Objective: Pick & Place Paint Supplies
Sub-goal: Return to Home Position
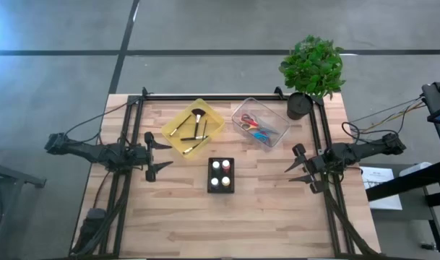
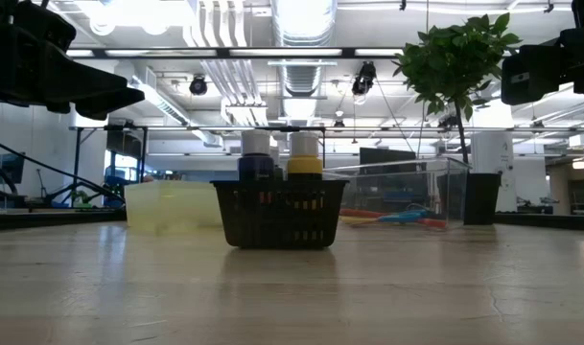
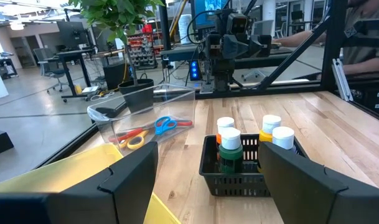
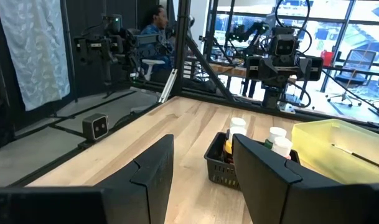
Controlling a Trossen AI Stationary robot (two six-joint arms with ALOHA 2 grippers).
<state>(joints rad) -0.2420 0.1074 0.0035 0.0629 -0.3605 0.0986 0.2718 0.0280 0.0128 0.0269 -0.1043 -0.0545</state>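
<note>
Several small paint bottles stand upright in a black basket (image 1: 221,175) at the table's middle, also in the basket (image 3: 250,167) of the left wrist view. Thin dark-handled brushes (image 1: 193,128) lie in a yellow tray (image 1: 178,120). Scissors with red, yellow and blue handles (image 1: 254,126) lie in a clear bin (image 1: 241,112). My left gripper (image 1: 159,156) hovers open, left of the basket. My right gripper (image 1: 295,165) hovers open, right of it. Neither touches anything.
A potted plant (image 1: 311,68) in a dark pot stands at the table's far right corner, beside the clear bin. Bare wood lies near the basket and along the near edge. A person sits beyond the table in the right wrist view (image 4: 153,25).
</note>
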